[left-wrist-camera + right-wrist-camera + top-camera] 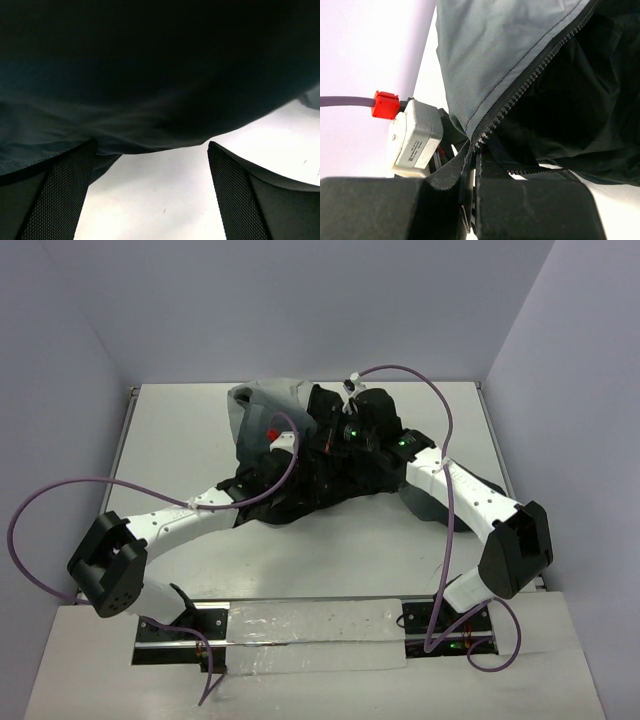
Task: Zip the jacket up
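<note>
Where the right jaws met, they were clenched on the jacket (pixel 510 60), at the low end of its zipper (pixel 530 80). The two black fingers (pixel 535 210) stood pressed almost together, and a thin strip of the dark edge cloth was caught in the narrow slit between them. From this grip one row of teeth ran up to the right along the light grey shell. A second, thinner row went off to the right just above the finger, so the two rows were parted, with black lining between them. Just beside the fingers, on the left, sat a small grey box (pixel 415 140) with a red plug (pixel 386 104) and a purple cable (pixel 345 101).

The left jaws were released. Their two fingers (pixel 60 195), with net-patterned pads, stood wide apart, and the white surface (pixel 160 200) showed between them. Dark cloth of the jacket hung across just above the tips. I could not tell if it touched them.

Seen from above, the jacket lay crumpled on the far middle of the surface, its pale grey part toward the far left and the dark part nearer. The left arm (pixel 180 515) reached into it from the near left and the right arm (pixel 470 495) from the near right, and their wrists were close together over the cloth.
</note>
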Controlling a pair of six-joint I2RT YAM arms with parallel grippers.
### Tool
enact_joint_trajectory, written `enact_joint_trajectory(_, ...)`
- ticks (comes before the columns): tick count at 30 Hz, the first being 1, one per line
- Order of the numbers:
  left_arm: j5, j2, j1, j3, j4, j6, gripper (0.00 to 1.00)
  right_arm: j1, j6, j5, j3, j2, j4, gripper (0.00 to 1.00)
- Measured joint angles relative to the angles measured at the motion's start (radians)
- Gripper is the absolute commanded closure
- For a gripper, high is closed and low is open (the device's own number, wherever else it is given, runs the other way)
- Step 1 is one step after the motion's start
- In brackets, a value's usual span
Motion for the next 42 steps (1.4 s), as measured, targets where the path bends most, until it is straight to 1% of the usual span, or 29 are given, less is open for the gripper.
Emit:
enact_joint_trajectory(11,-0.042,-0.005,-0.037,-0.009,0.103,-0.027,0.01,0.000,0.011,-0.018,0.001,-0.001,0.001,1.00)
enact_joint_trajectory(16,-0.073,-0.003,-0.047,-0.010,0.117,-0.036,0.01,0.000,0.018,-0.025,0.001,-0.002,0.001,1.00)
enact_joint_trajectory(18,-0.098,0.006,-0.055,-0.010,0.122,-0.050,0.03,0.000,0.022,-0.028,0.001,-0.002,0.001,1.00)
enact_joint_trajectory(22,-0.136,0.031,-0.066,-0.010,0.125,-0.068,0.15,0.000,0.027,-0.035,0.001,-0.004,0.001,1.00)
enact_joint_trajectory(25,-0.166,0.049,-0.069,-0.009,0.127,-0.076,0.32,0.000,0.031,-0.042,0.001,-0.010,0.002,1.00)
enact_joint_trajectory(26,-0.175,0.052,-0.069,-0.009,0.128,-0.079,0.36,0.000,0.032,-0.044,0.001,-0.012,0.002,1.00)
enact_joint_trajectory(27,-0.184,0.055,-0.070,-0.009,0.129,-0.083,0.39,0.000,0.034,-0.046,0.001,-0.013,0.002,1.00)
enact_joint_trajectory(29,-0.198,0.056,-0.070,-0.009,0.132,-0.090,0.49,0.000,0.036,-0.049,0.001,-0.015,0.004,1.00)
enact_joint_trajectory(31,-0.209,0.056,-0.070,-0.009,0.137,-0.100,0.58,0.000,0.038,-0.051,0.001,-0.016,0.007,1.00)
enact_joint_trajectory(34,-0.220,0.055,-0.071,-0.009,0.144,-0.109,0.79,0.000,0.039,-0.051,0.001,-0.020,0.007,1.00)
enact_joint_trajectory(36,-0.225,0.053,-0.070,-0.009,0.148,-0.113,1.00,0.000,0.039,-0.051,0.001,-0.022,0.007,1.00)
enact_joint_trajectory(37,-0.226,0.051,-0.070,-0.009,0.150,-0.113,1.00,0.000,0.039,-0.051,0.001,-0.022,0.007,0.98)
enact_joint_trajectory(38,-0.224,0.047,-0.071,-0.009,0.149,-0.115,1.00,0.000,0.039,-0.051,0.001,-0.022,0.007,0.94)
enact_joint_trajectory(39,-0.220,0.041,-0.071,-0.009,0.146,-0.114,1.00,0.000,0.038,-0.050,0.001,-0.022,0.006,0.85)
enact_joint_trajectory(40,-0.211,0.032,-0.070,-0.009,0.142,-0.112,1.00,0.000,0.038,-0.049,0.001,-0.022,0.006,0.62)
enact_joint_trajectory(41,-0.201,0.021,-0.070,-0.010,0.139,-0.111,1.00,0.000,0.035,-0.047,0.001,-0.022,0.005,0.46)
enact_joint_trajectory(42,-0.181,0.004,-0.066,-0.015,0.139,-0.109,1.00,0.000,0.029,-0.045,0.003,-0.022,0.000,0.38)
